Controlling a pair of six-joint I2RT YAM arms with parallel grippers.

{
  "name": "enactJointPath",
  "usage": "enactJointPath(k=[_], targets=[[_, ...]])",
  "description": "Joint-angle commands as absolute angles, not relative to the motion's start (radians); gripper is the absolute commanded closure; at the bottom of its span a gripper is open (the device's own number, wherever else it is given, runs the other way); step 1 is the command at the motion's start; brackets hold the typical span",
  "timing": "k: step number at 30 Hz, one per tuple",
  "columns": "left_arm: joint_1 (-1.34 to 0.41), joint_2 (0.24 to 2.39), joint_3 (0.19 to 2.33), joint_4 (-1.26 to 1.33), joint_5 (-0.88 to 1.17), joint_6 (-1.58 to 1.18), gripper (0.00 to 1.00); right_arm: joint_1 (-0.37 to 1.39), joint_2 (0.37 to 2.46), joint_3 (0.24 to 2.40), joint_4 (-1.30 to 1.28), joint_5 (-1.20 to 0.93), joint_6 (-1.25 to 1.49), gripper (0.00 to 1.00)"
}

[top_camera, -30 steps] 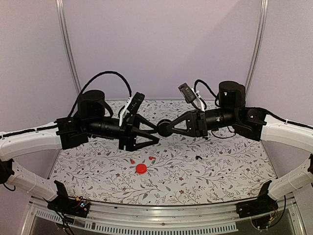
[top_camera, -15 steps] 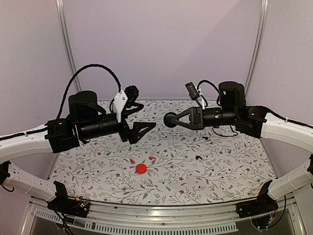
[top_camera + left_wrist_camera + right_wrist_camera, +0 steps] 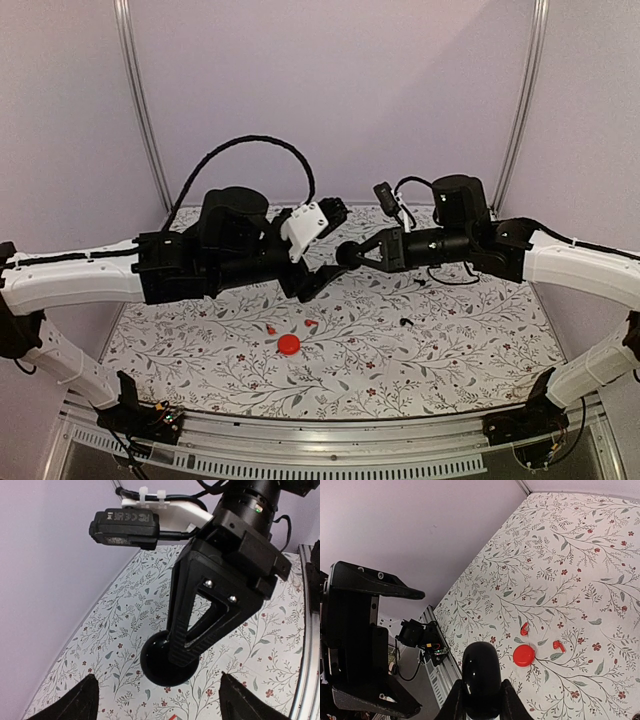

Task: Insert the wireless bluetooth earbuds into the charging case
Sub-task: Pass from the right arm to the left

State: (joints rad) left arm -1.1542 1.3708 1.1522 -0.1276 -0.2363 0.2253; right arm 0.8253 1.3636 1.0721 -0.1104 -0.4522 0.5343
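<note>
Red earbuds [image 3: 270, 328] lie on the surface [image 3: 450, 350] at 11 and 1 o'clock of the red case [image 3: 289, 344], with a black earbud [image 3: 405, 322] at 3, well apart. The right pincer [image 3: 482, 700] is clamped on the black case [image 3: 167, 662], held aloft. The left pincer [image 3: 159, 700] gapes empty, facing it. Opening the case looks next, so the left must grip its lid. The surface is floral, the walls [image 3: 330, 100] lilac.

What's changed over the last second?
The left gripper, open, backed off leftward, then swung back toward the black case, which the right gripper kept clamped, shifting slightly. Red case, red earbuds and black earbud on the table haven't moved.
</note>
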Motion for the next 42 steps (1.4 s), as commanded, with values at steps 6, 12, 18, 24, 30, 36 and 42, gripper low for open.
enactJointPath(k=[6, 12, 18, 24, 30, 36, 42], targets=[[-1.171, 1.495, 1.263, -0.248, -0.242, 0.241, 0.17, 0.841, 1.384, 1.107, -0.144, -0.423, 0.515, 0.91], [-1.170, 1.530, 1.289, -0.258, -0.260, 0.248, 0.22, 0.852, 1.395, 1.122, -0.166, -0.412, 0.502, 0.91], [-1.169, 1.565, 1.313, -0.276, -0.278, 0.254, 0.28, 0.867, 1.411, 1.139, -0.184, -0.397, 0.494, 0.91], [-1.169, 1.586, 1.325, -0.283, -0.295, 0.261, 0.31, 0.869, 1.413, 1.137, -0.185, -0.400, 0.497, 0.91], [-1.169, 1.604, 1.334, -0.291, -0.320, 0.266, 0.33, 0.873, 1.418, 1.137, -0.188, -0.407, 0.497, 0.90], [-1.170, 1.613, 1.338, -0.293, -0.330, 0.266, 0.41, 0.875, 1.424, 1.137, -0.191, -0.408, 0.495, 0.90], [-1.170, 1.614, 1.339, -0.292, -0.336, 0.264, 0.51, 0.874, 1.429, 1.137, -0.186, -0.415, 0.495, 0.89]])
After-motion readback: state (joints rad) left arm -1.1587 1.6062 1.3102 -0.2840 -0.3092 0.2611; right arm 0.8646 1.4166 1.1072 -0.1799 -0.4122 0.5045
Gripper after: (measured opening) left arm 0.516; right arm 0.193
